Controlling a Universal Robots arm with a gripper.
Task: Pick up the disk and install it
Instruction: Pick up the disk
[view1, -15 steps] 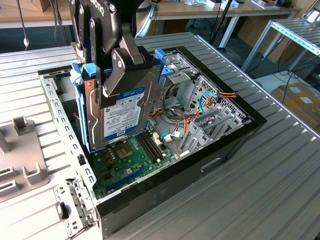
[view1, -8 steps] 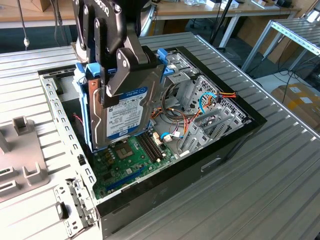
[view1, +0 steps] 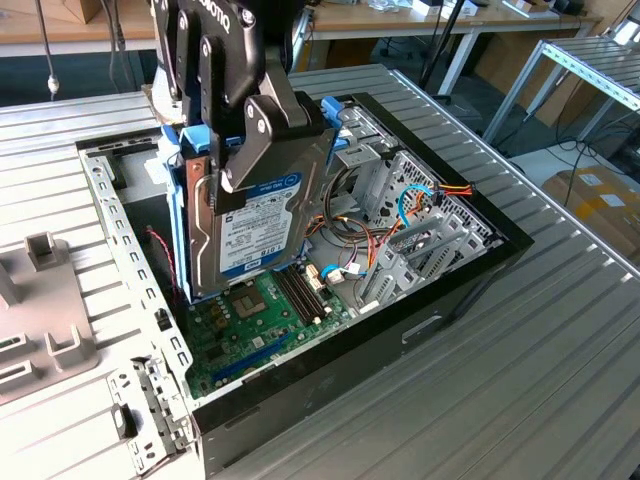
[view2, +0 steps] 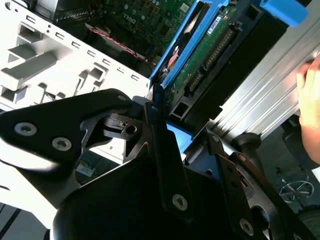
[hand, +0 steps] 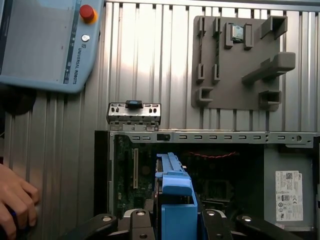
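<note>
Over the open computer case (view1: 350, 370) in the middle of the ribbed desk (view1: 560, 380), the claw (view1: 238, 160) is clenched on the disk (view1: 255, 225), which it holds upright above the motherboard (view1: 250, 320). Loose cables (view1: 440, 190) and a metal cage (view1: 410, 245) crowd the case just beside it. A person's hand (hand: 17, 202) lies on the desk nearby.

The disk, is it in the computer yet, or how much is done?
Done: the disk is picked up, off the table. In hand: the gripper is shut on it, holding it upright over the open computer case, above the green board. Left: it is not yet seated in the case, so the installing is not finished.
</note>
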